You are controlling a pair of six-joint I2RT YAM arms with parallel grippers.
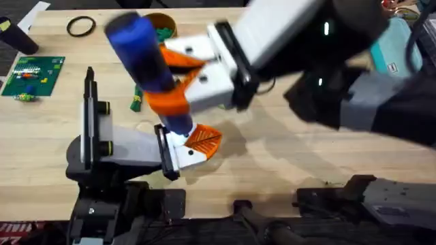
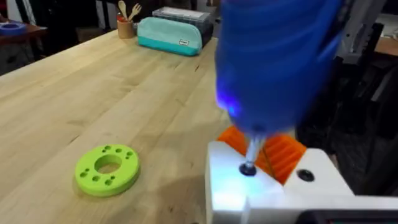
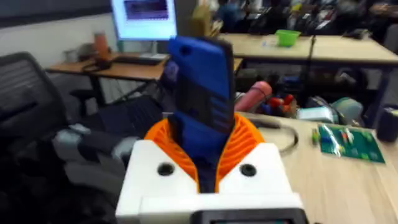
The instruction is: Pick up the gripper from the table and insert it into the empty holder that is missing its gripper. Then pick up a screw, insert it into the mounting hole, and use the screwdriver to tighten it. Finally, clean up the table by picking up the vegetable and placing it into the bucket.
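My right gripper (image 1: 172, 82) is shut on the blue screwdriver (image 1: 150, 61), with orange pads on either side of the handle (image 3: 202, 93). The screwdriver stands tilted, tip down. Its bit rests on a dark screw (image 2: 247, 169) in the white base of the small orange ribbed gripper (image 1: 203, 139). That gripper sits on the black plate of the grey-white holder (image 1: 129, 146) at the front left, at the end of my left arm. A second hole (image 2: 305, 175) in the base holds a dark screw. The small green vegetable (image 1: 136, 101) lies to the left of the screwdriver. The yellow-orange bucket (image 1: 169, 24) stands at the back, with something green inside.
A lime-green ring (image 2: 107, 169) lies on the table beside the holder. The flat green board with bricks (image 1: 34, 73) and a thin black ring (image 1: 81, 26) are at the back left. A teal pouch (image 1: 395, 54) sits at the far right, partly under my right arm.
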